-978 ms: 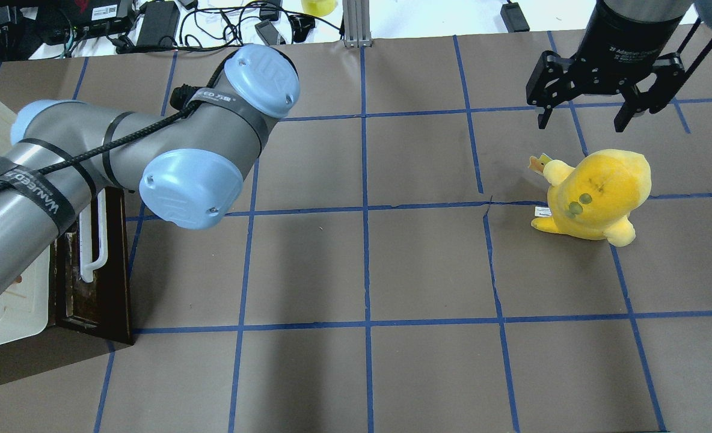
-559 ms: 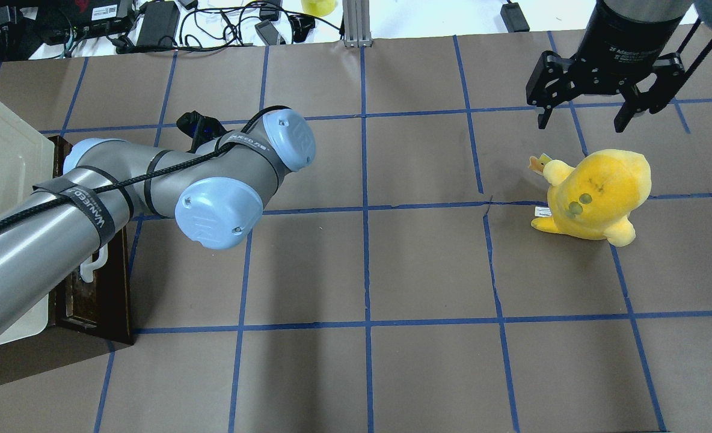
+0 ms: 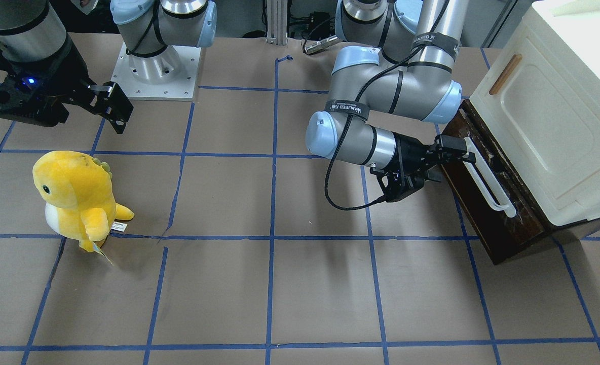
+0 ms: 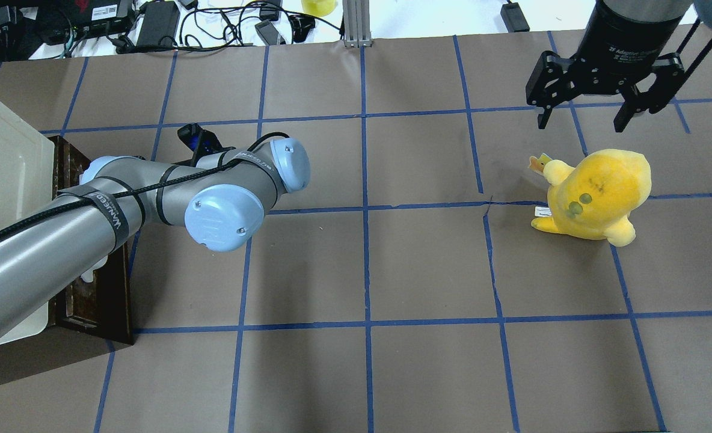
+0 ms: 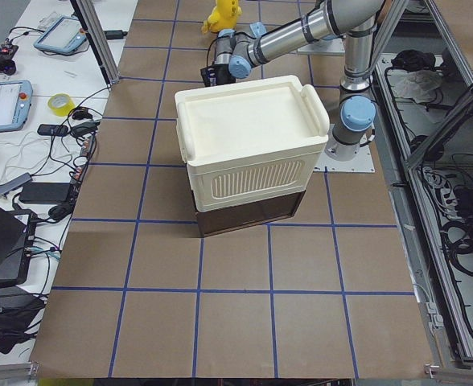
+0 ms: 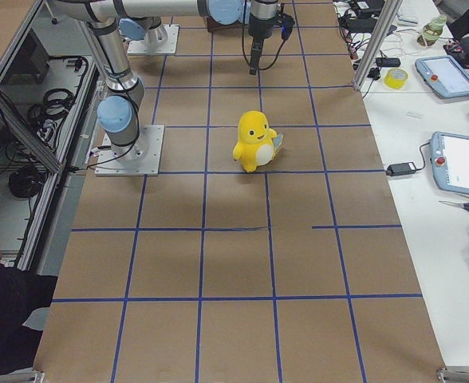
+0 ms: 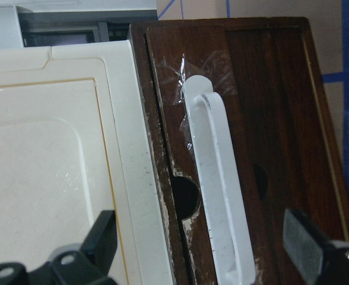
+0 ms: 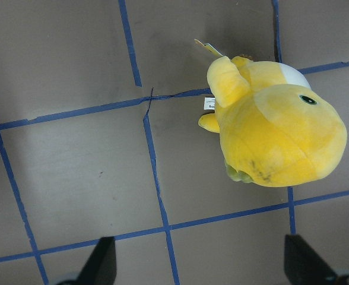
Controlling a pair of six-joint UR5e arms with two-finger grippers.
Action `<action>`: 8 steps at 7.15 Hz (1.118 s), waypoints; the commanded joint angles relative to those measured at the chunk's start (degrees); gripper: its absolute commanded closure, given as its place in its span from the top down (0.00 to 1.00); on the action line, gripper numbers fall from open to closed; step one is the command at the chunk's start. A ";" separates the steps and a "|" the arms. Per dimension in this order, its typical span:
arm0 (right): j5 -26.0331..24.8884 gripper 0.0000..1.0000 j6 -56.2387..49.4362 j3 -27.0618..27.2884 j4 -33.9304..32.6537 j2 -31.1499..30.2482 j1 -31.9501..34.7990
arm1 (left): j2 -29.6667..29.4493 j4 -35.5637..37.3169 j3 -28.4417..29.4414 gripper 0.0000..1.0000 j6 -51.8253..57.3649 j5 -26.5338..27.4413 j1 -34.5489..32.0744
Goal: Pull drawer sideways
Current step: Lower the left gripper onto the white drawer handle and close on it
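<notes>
Jaws of the left gripper (image 7: 204,243) stand apart in the left wrist view. One finger is over the cream cabinet door (image 7: 62,166) and the other over dark wood. The white bar handle (image 7: 219,196) of the drawer (image 7: 275,113) runs between them, and nothing is gripped yet.

From the front-facing camera, that gripper reaches in sideways at the handle's far end. The drawer sits at the bottom of the cabinet on the robot's left side of the table, and its front looks flush, so I'd call it shut.

From overhead, the left arm (image 4: 61,240) hides most of the handle. The right gripper (image 4: 584,114) hangs with its jaws spread beyond the yellow plush toy (image 4: 596,192), well apart from the drawer.

The right wrist view shows only that toy on the table below.

To me this is the lining-up step. The next move calls for easing in until the bar sits between the pads, closing on it, then drawing straight out towards the table's middle so the drawer doesn't bind.
</notes>
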 commanded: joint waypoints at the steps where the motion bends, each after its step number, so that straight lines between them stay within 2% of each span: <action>1: 0.00 1.00 0.00 0.00 0.00 0.00 0.00 | -1.89 -0.01 0.18 1.00 0.10 0.89 1.39; 2: 0.00 1.00 0.00 0.00 0.00 0.00 0.00 | -2.60 0.08 0.36 1.00 -0.33 3.33 1.48; 6: 0.00 1.00 0.00 0.00 0.00 0.00 -0.09 | -5.06 -0.01 -1.39 1.00 -5.85 3.53 2.01; 8: 0.00 1.00 0.00 0.00 0.00 0.00 0.00 | -5.25 0.08 -3.15 1.00 -6.31 3.44 4.80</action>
